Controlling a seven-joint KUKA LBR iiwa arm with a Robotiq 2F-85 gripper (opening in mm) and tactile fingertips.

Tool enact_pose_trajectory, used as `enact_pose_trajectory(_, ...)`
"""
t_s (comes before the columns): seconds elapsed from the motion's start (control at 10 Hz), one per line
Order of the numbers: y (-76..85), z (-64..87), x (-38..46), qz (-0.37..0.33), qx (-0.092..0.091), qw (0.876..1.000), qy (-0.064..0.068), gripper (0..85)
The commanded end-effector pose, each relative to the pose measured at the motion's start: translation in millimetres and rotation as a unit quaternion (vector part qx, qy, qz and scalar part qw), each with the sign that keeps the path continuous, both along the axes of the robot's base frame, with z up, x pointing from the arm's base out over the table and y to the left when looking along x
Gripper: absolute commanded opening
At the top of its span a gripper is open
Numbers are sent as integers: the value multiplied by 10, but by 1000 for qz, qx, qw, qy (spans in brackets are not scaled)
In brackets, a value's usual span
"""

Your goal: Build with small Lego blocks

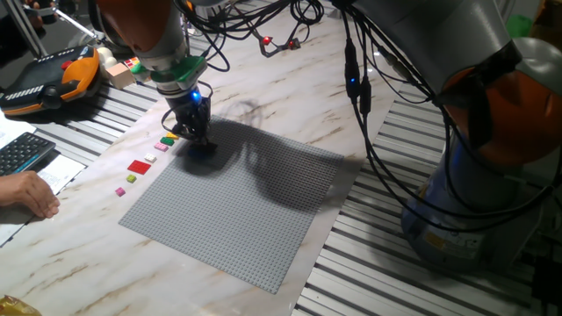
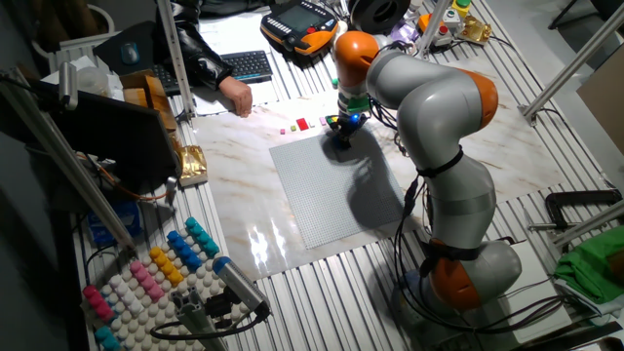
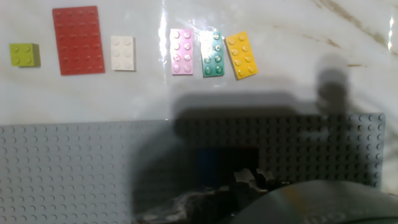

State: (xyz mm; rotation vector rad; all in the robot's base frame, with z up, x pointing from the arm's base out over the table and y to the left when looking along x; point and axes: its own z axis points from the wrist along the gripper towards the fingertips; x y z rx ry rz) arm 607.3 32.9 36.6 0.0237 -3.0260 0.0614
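Barely underway, the gripper (image 1: 197, 139) pressed down at the baseplate's (image 1: 237, 211) edge on a dark blue brick (image 3: 210, 163), jaws hidden so grip unclear, while red (image 3: 77, 40), white (image 3: 122, 53), pink (image 3: 181, 51), green (image 3: 212, 54), yellow (image 3: 241, 55) and lime (image 3: 25, 55) bricks waited beside that edge.

Row of small Lego blocks (image 3: 186, 51) lying on the table (image 1: 290, 96) alongside the baseplate (image 1: 237, 206) edge.

In the hand view, six blocks are lying side by side, apart from the baseplate below them; the three at the right are sitting close together. The gripper (image 1: 195, 140) is standing on the baseplate's corner nearest this row. A person's hand (image 1: 28, 195) is resting on the table, well apart, beside a keyboard (image 1: 22, 151).
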Motion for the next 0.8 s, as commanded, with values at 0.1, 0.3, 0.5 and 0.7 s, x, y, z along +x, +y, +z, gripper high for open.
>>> enact_pose_trajectory(0.1, -7, -20, -5, 1, 1, 1000, 0, 130)
enact_pose_trajectory(0.3, -8, -15, -3, 4, -1, 1000, -1, 130)
enact_pose_trajectory(0.5, 15, 9, -5, 1, -3, 1000, 2, 157)
enact_pose_trajectory(0.7, 23, 18, -8, -2, -6, 1000, 1, 247)
